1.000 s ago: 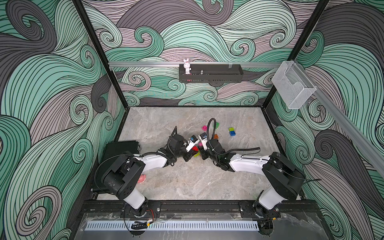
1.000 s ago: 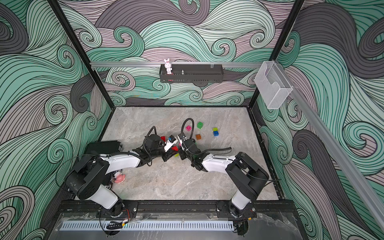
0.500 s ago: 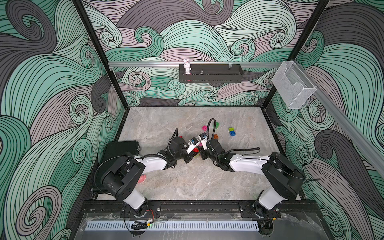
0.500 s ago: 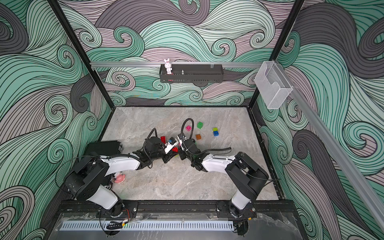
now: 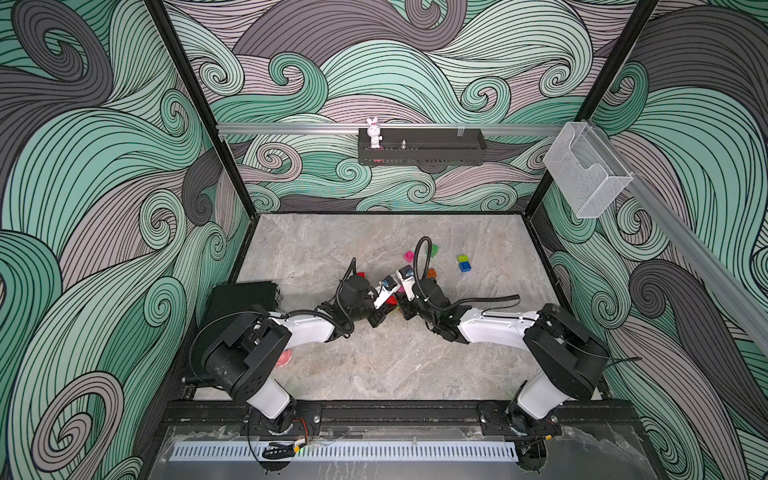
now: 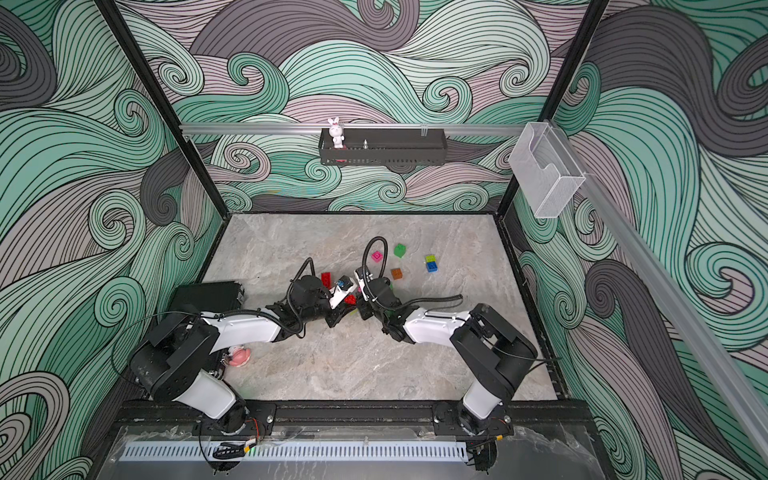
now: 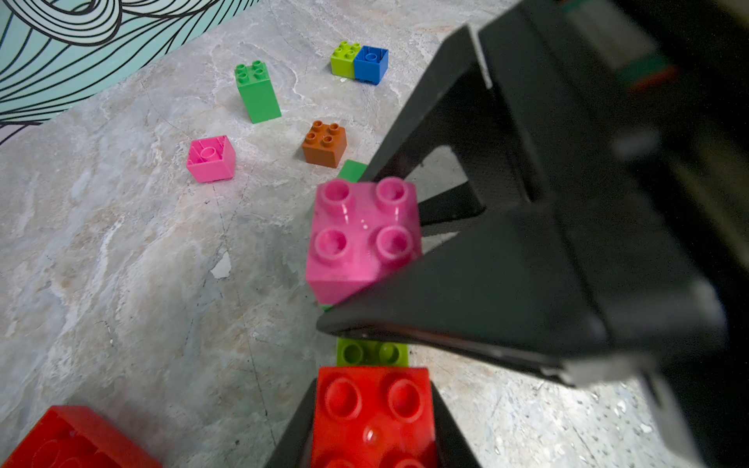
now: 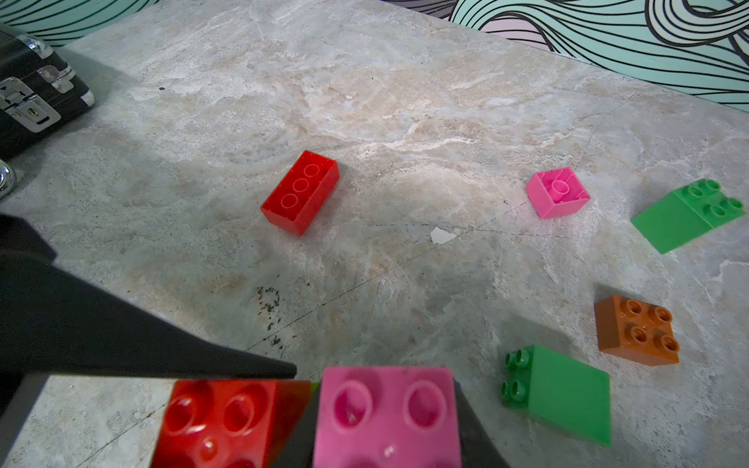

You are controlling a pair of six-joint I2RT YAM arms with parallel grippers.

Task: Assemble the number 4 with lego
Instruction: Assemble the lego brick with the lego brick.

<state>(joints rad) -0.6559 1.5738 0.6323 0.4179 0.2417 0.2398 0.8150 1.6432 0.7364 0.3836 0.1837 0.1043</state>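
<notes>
Both grippers meet over the middle of the table. My left gripper [image 7: 373,383] [image 5: 380,309] is shut on a red lego brick [image 7: 373,417] [image 8: 227,421], studs up. A lime brick [image 7: 372,353] sits against the red brick's far edge. My right gripper [image 8: 387,389] [image 5: 401,305] is shut on a pink brick [image 8: 387,417] [image 7: 362,239], which is right beside the red one. Whether the two bricks touch is hidden. Loose lego lies beyond: an upturned red brick [image 8: 300,192], an upturned pink one [image 8: 558,192], an orange one [image 8: 636,330], two green ones [image 8: 561,391] [image 8: 689,214], and a lime-and-blue pair [image 7: 360,63].
A black case [image 5: 241,295] lies at the table's left edge, by the left arm. A small pink object [image 6: 239,356] lies near the left arm's base. On the back wall hangs a black shelf with a white rabbit [image 5: 374,132], and on the right wall a clear bin [image 5: 586,174].
The left arm has shifted a little. Both grippers keep their bricks, close together at the table's middle.
</notes>
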